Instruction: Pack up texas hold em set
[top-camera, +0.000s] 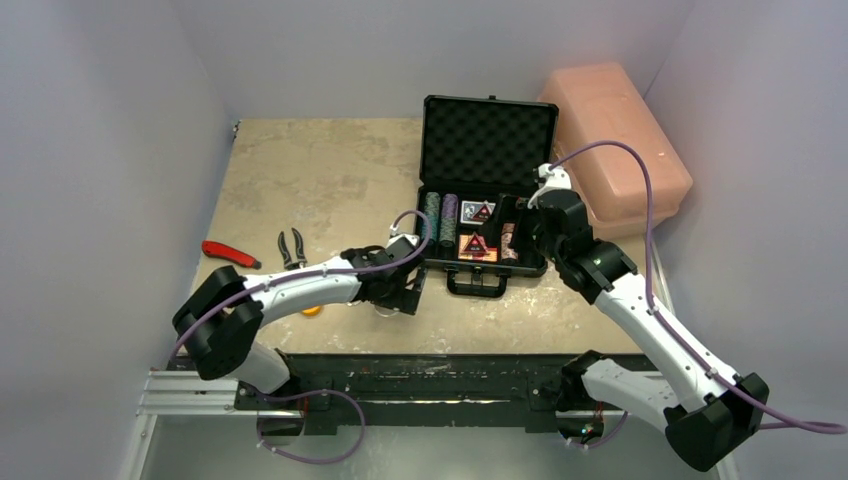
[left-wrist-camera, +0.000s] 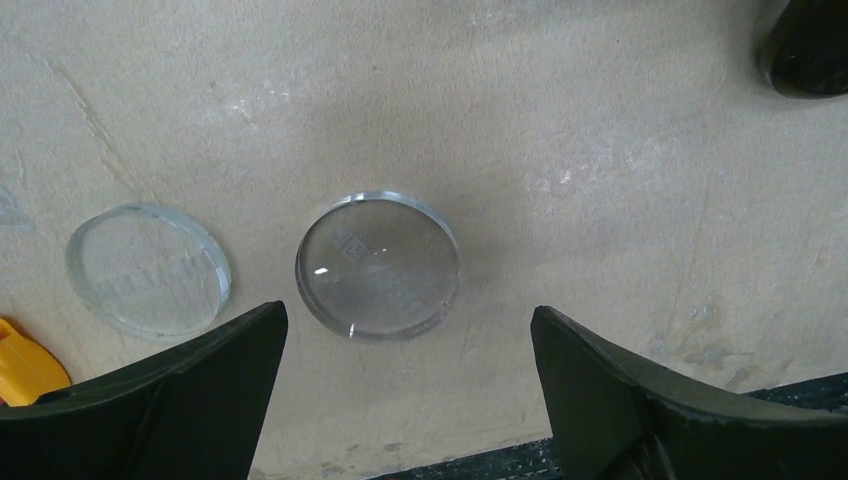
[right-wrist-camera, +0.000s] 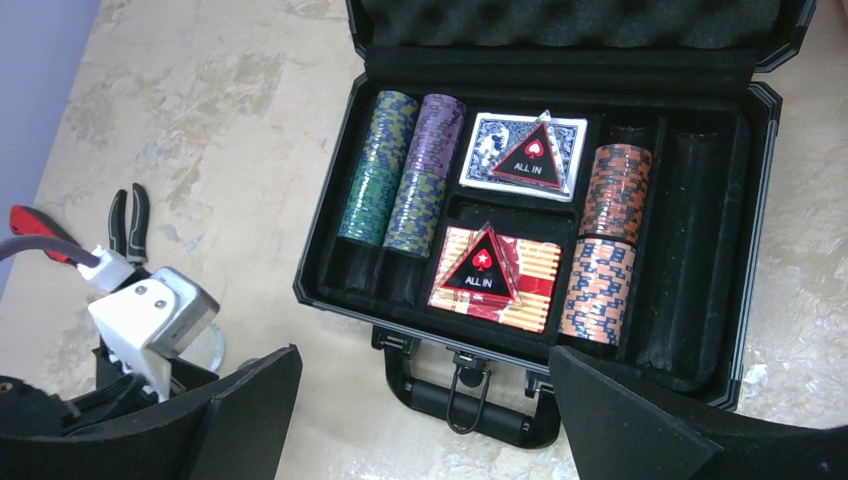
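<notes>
The black briefcase (top-camera: 487, 130) lies open at the table's back centre, foam lid up, handle (right-wrist-camera: 470, 405) towards me. Its tray (right-wrist-camera: 760, 200) holds teal (right-wrist-camera: 378, 180), purple (right-wrist-camera: 428, 170) and brown chip stacks (right-wrist-camera: 605, 240), and a blue (right-wrist-camera: 480, 150) and a red card deck (right-wrist-camera: 535, 295), each under an "ALL IN" triangle. Two clear discs (left-wrist-camera: 378, 265) (left-wrist-camera: 148, 268) lie on the table left of the case. My left gripper (left-wrist-camera: 408, 315) is open and empty, low over the nearer disc (top-camera: 400, 295). My right gripper (right-wrist-camera: 425, 350) is open and empty above the case's front edge (top-camera: 525, 225).
A big pink plastic box (top-camera: 615, 140) stands right of the case against the wall. A red-handled tool (top-camera: 230, 253) and black pliers (top-camera: 292, 248) lie at the left. An orange object (left-wrist-camera: 25, 365) sits beside the discs. Grey walls close in both sides.
</notes>
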